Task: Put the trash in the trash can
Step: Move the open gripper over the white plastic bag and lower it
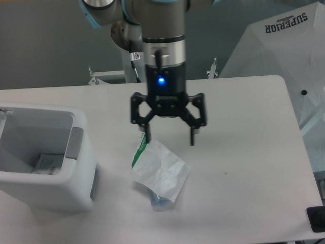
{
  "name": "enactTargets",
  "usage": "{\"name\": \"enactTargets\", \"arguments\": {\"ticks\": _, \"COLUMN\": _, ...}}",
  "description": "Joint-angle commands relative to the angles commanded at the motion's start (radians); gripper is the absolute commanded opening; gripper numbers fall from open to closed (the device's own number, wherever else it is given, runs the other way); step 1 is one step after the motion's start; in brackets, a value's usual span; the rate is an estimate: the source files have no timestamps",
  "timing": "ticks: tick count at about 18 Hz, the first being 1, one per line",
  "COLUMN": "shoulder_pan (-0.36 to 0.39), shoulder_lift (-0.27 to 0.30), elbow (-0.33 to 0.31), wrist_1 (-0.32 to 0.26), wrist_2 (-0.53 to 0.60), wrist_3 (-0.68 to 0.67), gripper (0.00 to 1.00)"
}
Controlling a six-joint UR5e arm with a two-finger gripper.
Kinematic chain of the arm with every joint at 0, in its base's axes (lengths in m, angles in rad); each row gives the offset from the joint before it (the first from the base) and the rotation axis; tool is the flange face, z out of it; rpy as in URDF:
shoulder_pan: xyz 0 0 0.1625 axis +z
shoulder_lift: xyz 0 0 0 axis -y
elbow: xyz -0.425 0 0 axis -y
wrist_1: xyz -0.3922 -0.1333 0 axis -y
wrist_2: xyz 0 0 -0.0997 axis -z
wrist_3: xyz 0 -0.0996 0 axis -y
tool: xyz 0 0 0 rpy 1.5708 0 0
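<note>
Your gripper [170,136] hangs over the table [244,152] with its jaws spread wide apart and nothing between them. The white plastic bag [160,170] lies flat on the table just below and slightly toward the camera from the fingertips; its green edge strip [140,150] sits right under your camera-left fingertip (whether it touches, you cannot tell from this view). The small clear bottle [161,202] pokes out from under the bag's near edge, mostly covered. The trash can [76,173] stands at the left edge of the table, well apart from the bag, with some paper [48,163] inside.
</note>
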State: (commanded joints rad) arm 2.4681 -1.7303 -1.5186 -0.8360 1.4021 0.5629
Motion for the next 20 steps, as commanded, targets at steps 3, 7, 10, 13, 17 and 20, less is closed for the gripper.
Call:
{"name": "enactTargets", "arguments": {"ticks": 3, "shoulder_pan": 0.005, "shoulder_lift": -0.012, "elbow": 0.000, "wrist_1": -0.002, "wrist_2": 0.024, "wrist_3": 0.035, "gripper": 1.00}}
{"name": "enactTargets", "arguments": {"ticks": 7, "shoulder_pan": 0.002, "shoulder_lift": -0.038, "elbow": -0.017, "wrist_1": 0.002, "wrist_2": 0.081, "wrist_3": 0.032, "gripper": 1.00}}
{"name": "enactTargets", "arguments": {"ticks": 10, "shoulder_pan": 0.002, "shoulder_lift": -0.072, "elbow": -0.018, "wrist_1": 0.026, "wrist_2": 0.089, "wrist_3": -0.023, "gripper": 1.00}}
{"name": "enactTargets", "arguments": {"ticks": 13, "shoulder_pan": -0.003, "shoulder_lift": -0.100, "elbow": -0.025, "wrist_1": 0.052, "wrist_2": 0.089, "wrist_3": -0.179, "gripper": 1.00}}
{"name": "enactTargets", "arguments": {"ticks": 17, "shoulder_pan": -0.008, "shoulder_lift": -0.075, "elbow": -0.154, "wrist_1": 0.074, "wrist_2": 0.087, "wrist_3": -0.100, "gripper": 1.00}}
{"name": "enactTargets", "arguments": {"ticks": 20, "shoulder_pan": -0.005, "shoulder_lift": -0.037, "elbow": -0.234, "wrist_1": 0.075, "wrist_2": 0.083, "wrist_3": 0.096, "gripper": 1.00}}
